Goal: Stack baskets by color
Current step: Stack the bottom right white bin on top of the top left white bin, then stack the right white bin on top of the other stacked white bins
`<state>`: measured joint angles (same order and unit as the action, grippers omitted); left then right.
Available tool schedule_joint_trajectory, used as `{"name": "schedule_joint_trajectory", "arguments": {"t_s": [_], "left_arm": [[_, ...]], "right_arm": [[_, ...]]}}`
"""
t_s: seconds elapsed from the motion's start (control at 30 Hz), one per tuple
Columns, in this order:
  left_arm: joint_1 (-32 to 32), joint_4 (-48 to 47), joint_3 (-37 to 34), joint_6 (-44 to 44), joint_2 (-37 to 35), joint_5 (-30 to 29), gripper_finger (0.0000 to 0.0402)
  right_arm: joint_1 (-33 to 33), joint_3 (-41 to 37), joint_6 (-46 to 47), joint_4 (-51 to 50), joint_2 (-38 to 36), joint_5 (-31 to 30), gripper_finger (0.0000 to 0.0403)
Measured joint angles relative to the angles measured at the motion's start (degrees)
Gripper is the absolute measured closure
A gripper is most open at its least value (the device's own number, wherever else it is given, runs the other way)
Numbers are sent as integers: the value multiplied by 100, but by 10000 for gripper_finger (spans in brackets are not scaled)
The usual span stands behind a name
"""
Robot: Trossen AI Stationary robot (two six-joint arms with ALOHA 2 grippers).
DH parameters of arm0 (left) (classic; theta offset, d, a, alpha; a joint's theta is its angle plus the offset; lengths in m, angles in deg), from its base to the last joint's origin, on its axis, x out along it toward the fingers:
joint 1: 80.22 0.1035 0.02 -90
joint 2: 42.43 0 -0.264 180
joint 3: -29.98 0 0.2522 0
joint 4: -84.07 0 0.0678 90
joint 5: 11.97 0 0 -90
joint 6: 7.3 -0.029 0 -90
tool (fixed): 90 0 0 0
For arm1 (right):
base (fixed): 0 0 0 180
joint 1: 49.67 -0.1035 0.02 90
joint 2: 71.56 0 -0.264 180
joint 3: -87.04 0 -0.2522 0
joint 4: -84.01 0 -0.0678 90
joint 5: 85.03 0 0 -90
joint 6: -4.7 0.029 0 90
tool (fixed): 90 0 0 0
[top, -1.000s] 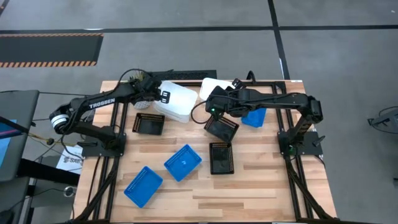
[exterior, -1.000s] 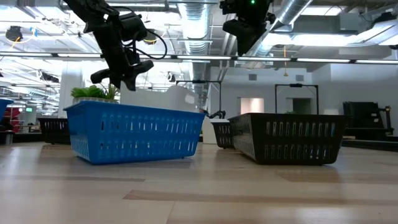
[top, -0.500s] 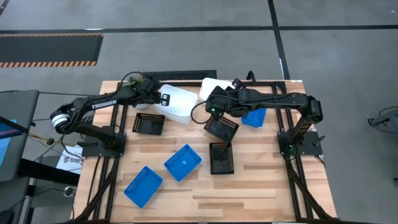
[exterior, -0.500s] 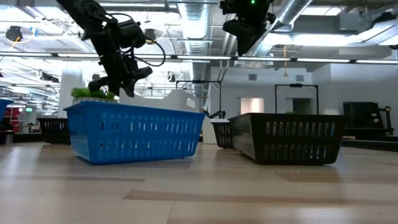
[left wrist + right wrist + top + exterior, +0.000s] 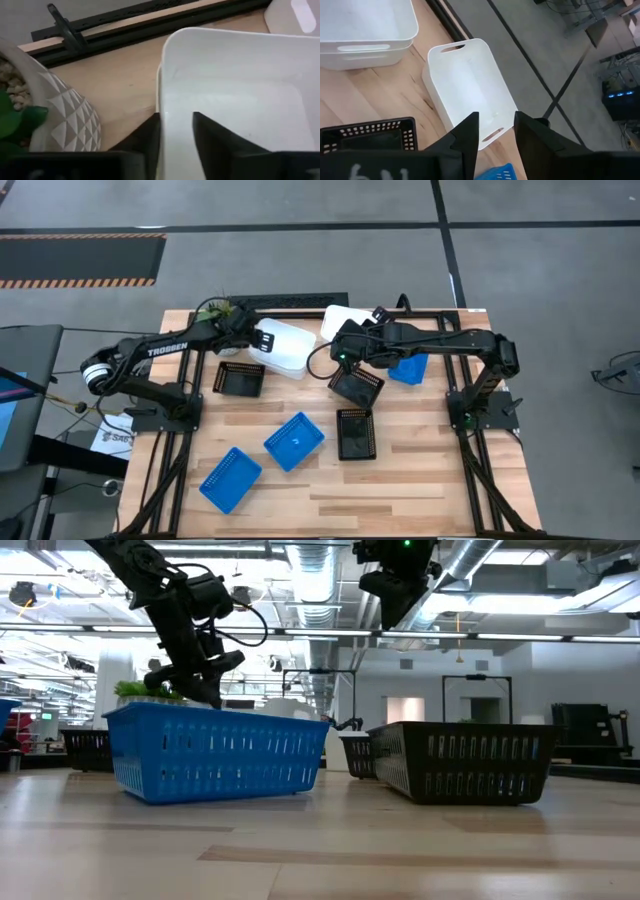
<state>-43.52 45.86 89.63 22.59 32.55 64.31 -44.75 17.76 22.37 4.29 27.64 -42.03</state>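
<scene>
The left hand [image 5: 250, 337] sits at the far left of the wooden counter [image 5: 400, 480], its two dark fingers [image 5: 150, 137] straddling the rim of a solid white shallow plastic basket [image 5: 283, 347], one inside and one outside, parted and not visibly clamped. A white faceted pot with a green plant [image 5: 45, 125] stands just beside it. The right hand [image 5: 347, 350] hovers released above another white basket [image 5: 470, 90]. Three black slotted baskets [image 5: 240, 379] and three bright blue baskets [image 5: 294, 441] lie scattered, unstacked.
</scene>
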Motion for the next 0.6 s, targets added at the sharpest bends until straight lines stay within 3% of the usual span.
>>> {"name": "schedule_joint_trajectory", "arguments": {"t_s": [0.27, 0.6], "left_arm": [[-1, -157, 296, -337, 0, 282, 187], [-2, -838, 1246, -1012, -2, 293, 172]], "right_arm": [[-1, 0, -19, -3, 0, 65, 232], [1, 4, -104, -84, -212, 81, 236]]}}
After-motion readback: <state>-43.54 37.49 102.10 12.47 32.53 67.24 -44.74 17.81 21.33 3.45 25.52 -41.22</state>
